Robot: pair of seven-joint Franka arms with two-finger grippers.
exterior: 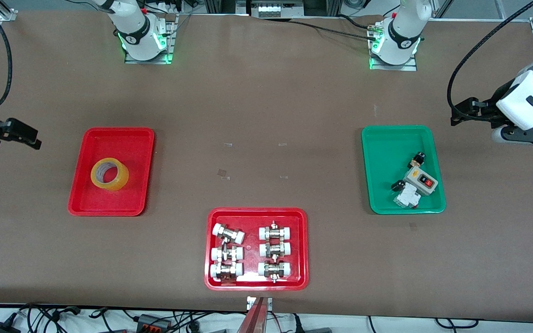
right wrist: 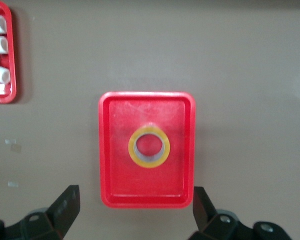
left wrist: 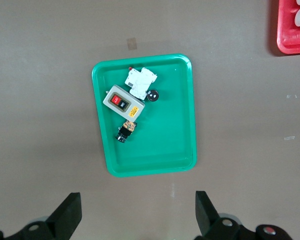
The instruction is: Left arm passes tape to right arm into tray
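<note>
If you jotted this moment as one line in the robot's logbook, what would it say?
yellow translucent tape roll: lying in plain red plastic tray | left gripper: open, above table beside green tray | right gripper: open, above table beside red tray

Tape (exterior: 109, 174): translucent yellow film, glossy, wound on a pale core.
Tray (exterior: 86, 194): red plastic, smooth, faintly scuffed floor with a soft sheen.
Green tray (exterior: 380, 194): smooth glossy plastic.
Fittings (exterior: 227, 252): bright metal bodies, white plastic caps.
Table (exterior: 266, 106): matt brown, even surface.
</note>
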